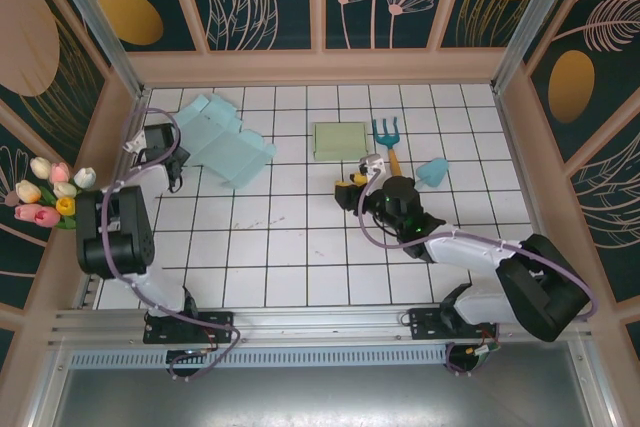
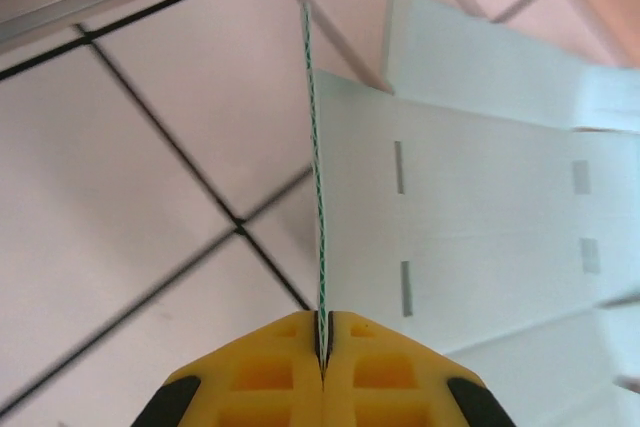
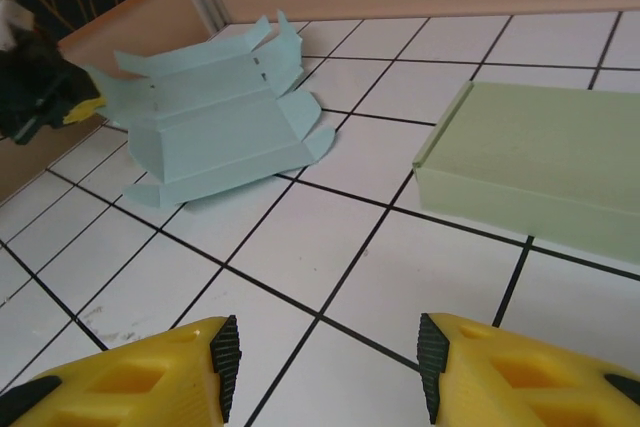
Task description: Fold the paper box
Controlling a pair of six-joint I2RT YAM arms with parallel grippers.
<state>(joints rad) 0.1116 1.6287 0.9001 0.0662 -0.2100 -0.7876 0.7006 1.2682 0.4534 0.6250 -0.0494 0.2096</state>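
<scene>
Currently L gripper (image 2: 323, 335) clamps upright flap of paper box (image 1: 218, 133), far-left corner of table (image 1: 300, 267); R gripper (image 3: 328, 367) jaws wide, empty.

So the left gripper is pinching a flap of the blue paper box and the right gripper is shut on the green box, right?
Not quite: the right gripper is open, with the green box lying apart ahead of it, as the right wrist view shows. The rest holds.
</scene>
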